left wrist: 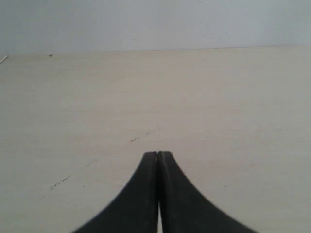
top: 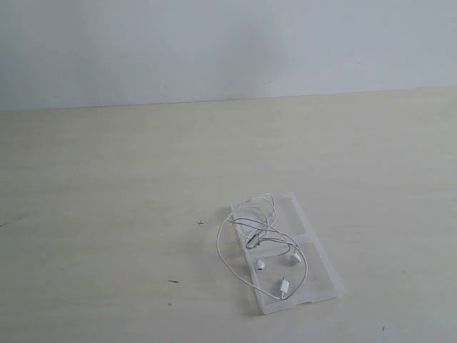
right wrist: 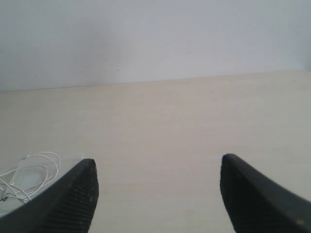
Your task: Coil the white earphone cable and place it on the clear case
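In the exterior view, the clear case (top: 323, 277) is found lying open and flat on the table (top: 107, 214), toward 5 o'clock of centre. The white earphone cable (top: 258, 227) is loosely coiled upon it, with one loop spilling past the case's 9 o'clock edge. The grippers are shown only in the wrist views. The left gripper (left wrist: 158, 154) is pressed closed with nothing held. The right gripper (right wrist: 158, 161) is spread wide, and the cable is glimpsed beyond one finger.

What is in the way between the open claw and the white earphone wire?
Nothing that shows. Only bare table lies between the open right gripper and the earphone cable. The cable already sits in a loose tangle on the clear case, with one loop hanging off onto the table.
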{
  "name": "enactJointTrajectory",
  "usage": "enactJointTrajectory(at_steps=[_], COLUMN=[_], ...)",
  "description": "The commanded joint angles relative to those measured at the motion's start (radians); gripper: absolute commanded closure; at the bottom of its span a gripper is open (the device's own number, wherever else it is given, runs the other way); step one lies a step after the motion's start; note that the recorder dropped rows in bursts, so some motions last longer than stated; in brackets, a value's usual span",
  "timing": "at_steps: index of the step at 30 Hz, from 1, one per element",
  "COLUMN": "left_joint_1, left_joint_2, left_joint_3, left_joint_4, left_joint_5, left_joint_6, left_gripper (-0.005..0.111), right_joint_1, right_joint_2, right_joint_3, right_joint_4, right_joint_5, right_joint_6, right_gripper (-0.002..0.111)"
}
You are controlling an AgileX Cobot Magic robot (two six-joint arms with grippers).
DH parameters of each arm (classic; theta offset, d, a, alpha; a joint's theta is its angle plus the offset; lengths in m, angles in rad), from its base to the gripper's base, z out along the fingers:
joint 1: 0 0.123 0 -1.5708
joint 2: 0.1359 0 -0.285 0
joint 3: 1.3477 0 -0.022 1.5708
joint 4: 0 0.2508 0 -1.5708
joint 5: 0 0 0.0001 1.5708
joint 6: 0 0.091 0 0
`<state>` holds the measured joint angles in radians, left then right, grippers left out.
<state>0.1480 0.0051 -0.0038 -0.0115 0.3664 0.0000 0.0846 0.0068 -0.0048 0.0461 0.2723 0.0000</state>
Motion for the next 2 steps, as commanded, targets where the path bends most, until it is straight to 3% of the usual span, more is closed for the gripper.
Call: enactJointTrajectory(at_steps=[1,2], left_joint_1=[0.002,0.002], left_joint_2=[-0.005,-0.005], left_joint_3=[0.004,0.004], left_joint_4=[-0.011,-0.011], left_joint_5=[-0.011,-0.011], left_joint_6=[0.0,0.0], left_gripper=[0.107,0.107], right_joint_1=[-0.003,-0.003], right_joint_2=[-0.007,-0.007], right_joint_3=[0.005,0.005], right_joint_4=[0.001,0.001], right_joint_5=[-0.002,-0.002], right_joint_6=[0.0,0.0], right_gripper=[0.041,0.041])
